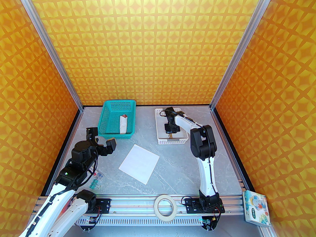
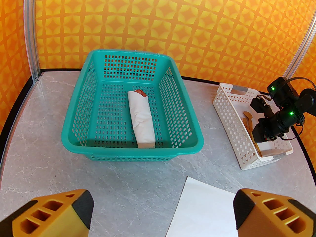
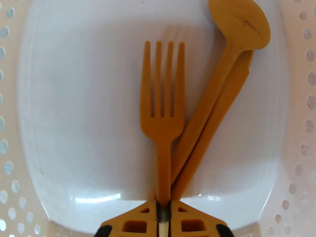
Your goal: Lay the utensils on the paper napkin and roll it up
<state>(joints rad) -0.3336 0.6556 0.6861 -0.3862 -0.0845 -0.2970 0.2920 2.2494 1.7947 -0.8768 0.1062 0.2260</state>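
your right jaws are clamping the fork (image 3: 163, 95) handle in the white basket (image 1: 172, 141), tines toward 12 o'clock, perhaps the spoon (image 3: 237, 26) handle too. the paper napkin (image 1: 139, 162) is lying flat on the table (image 1: 197, 171) at 8 o'clock; left jaws are hanging wide nearby.

Two perforated plastic baskets are showing: a teal basket (image 1: 103, 117) and a white basket (image 1: 172, 141). Three tan wooden utensils (image 3: 163, 162) are lying together: fork (image 3: 163, 122), spoon (image 3: 238, 23), knife (image 3: 230, 88). Also showing: one flat white paper napkin (image 1: 139, 163), one white paper roll (image 1: 123, 125).
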